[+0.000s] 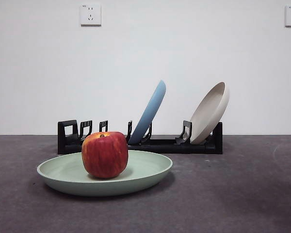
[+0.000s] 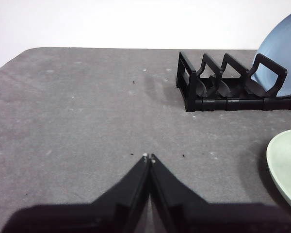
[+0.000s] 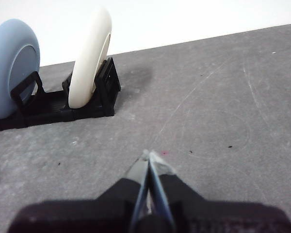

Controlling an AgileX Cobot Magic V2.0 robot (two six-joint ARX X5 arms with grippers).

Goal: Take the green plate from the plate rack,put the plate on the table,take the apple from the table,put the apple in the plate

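A red apple (image 1: 105,154) stands upright, stem up, in a green plate (image 1: 150,170) lying flat on the table (image 1: 242,194). The black plate rack (image 1: 184,144) runs lengthwise behind. The left gripper (image 2: 149,157), jaws pressed together, hovers beside the plate's rim. The right gripper (image 3: 150,154), also closed, hangs apart. Only the front view shows the apple.

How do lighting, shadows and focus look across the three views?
Front view: even light, sharp, soft shadow under the green plate and apple. Left wrist view: faint rack shadow on the table, left gripper dark. Right wrist view: right gripper blurred.
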